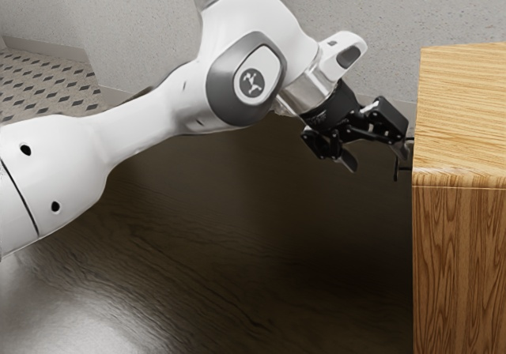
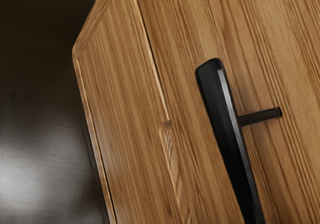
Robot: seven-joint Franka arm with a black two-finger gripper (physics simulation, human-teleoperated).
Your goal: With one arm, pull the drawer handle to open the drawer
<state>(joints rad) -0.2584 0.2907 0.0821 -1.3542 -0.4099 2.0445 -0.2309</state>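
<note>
As the white arm [image 1: 150,125] reached in from the exterior view's left, its black gripper [image 1: 379,150] hung just short of the wooden cabinet [image 1: 458,212] at the exterior view's right. The two fingers stood spread apart with nothing between them, so the pincer was wide and had hold of nothing. One fingertip [image 1: 350,163] pointed down toward the dark tabletop [image 1: 237,275]. The other sat higher, closer to the cabinet's top corner.

The drawer handle [image 1: 398,163] showed there as a thin dark piece sticking out from the cabinet's front edge, just beside the gripper, with no gap to be seen between it and the closer fingertip. I could not tell how near the closer finger came to it.

From the hand's camera the handle [image 2: 227,139] was a long black bar, standing off the drawer front [image 2: 215,29] on a short dark post [image 2: 260,116]. The bar ran slantwise across the oak grain, facing the hand. Next to the front lay the cabinet's side panel [image 2: 125,134], and where the two met the front looked flush with the body, so the drawer appeared shut. Behind the arm ran a pale wall [image 1: 95,6] and a patch of patterned tile floor [image 1: 47,85].
</note>
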